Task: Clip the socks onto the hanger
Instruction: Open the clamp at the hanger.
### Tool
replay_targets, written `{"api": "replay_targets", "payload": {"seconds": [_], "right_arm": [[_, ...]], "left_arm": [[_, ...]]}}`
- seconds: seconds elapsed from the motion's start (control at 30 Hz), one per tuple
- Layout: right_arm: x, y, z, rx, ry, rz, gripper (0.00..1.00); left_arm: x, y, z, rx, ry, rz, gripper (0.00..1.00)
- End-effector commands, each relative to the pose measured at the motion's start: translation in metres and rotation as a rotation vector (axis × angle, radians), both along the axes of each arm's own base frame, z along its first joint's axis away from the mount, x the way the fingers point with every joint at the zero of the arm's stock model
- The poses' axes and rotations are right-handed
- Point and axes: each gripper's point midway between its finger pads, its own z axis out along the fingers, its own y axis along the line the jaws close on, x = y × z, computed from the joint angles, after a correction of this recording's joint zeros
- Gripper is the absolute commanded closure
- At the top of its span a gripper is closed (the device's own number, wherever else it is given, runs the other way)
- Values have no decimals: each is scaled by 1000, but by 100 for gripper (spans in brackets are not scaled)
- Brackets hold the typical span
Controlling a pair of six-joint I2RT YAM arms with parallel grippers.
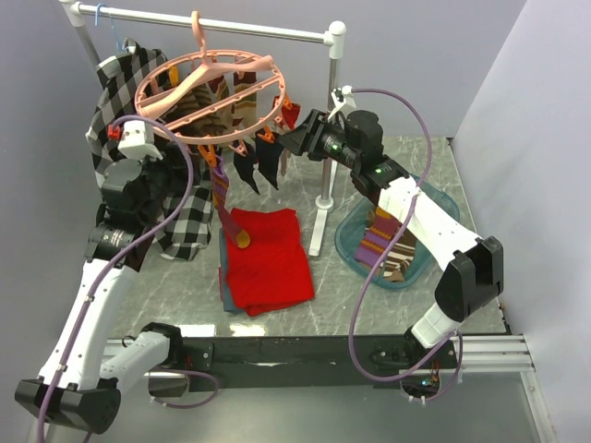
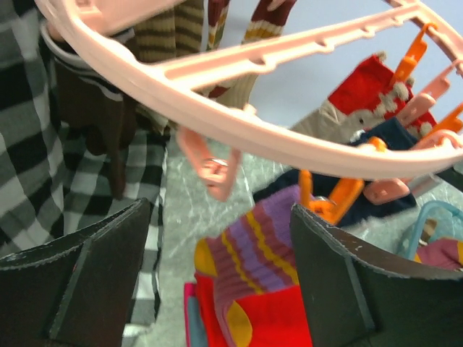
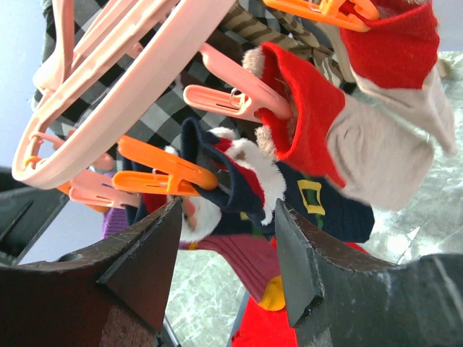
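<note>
The salmon-pink hanger (image 1: 212, 88) hangs from the rail with several socks clipped under it. A purple striped sock (image 1: 222, 198) dangles from an orange clip (image 2: 329, 199), and dark navy socks (image 1: 259, 164) hang beside it. My left gripper (image 2: 221, 267) is open just under the ring, with nothing between its fingers and the purple sock (image 2: 268, 242) beyond them. My right gripper (image 3: 228, 260) is open at the ring's right side. A navy sock with white trim (image 3: 289, 195), held by an orange clip (image 3: 163, 173), hangs just past its tips. Above, a pink clip holds a red and grey sock (image 3: 318, 123).
A white rail stand (image 1: 323, 185) rises mid-table. A black-and-white checked shirt (image 1: 185, 221) hangs at the left behind my left arm. A folded red cloth (image 1: 268, 258) lies under the hanger. A teal basin (image 1: 346, 245) at the right holds more striped socks (image 1: 388, 245).
</note>
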Motion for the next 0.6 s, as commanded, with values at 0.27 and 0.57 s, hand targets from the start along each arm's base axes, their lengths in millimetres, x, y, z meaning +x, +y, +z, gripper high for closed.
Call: {"api": "replay_targets", "payload": {"seconds": [0.27,0.57], "right_arm": [[-13,0,39,32,-134,84,38],[-23,2,43,25,-166,127,38]], "left_arm": [[26,-8,22,30,-144,-198,14],[28,-10,34,16,-182,-250,26]]}}
